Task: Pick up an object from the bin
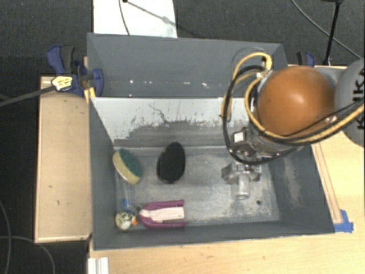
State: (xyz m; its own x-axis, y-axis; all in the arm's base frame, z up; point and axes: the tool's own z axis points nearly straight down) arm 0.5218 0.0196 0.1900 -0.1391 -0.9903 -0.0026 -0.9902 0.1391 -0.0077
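Observation:
My gripper (242, 187) hangs low over the bare right half of the bin floor, under the orange dome of the wrist. Nothing lies directly beneath it. The nearest loose thing is a black oval object (171, 162), lying to the gripper's left near the middle of the bin. Further left, a yellow sponge with a green scouring face (127, 165) leans against the left wall. A purple and white brush-like object (164, 213) lies along the front wall, well apart from the gripper.
A small round mottled thing (124, 220) sits in the front left corner beside the purple object. The bin's sloped walls rise on all sides. Looped cables hang from the wrist above the gripper.

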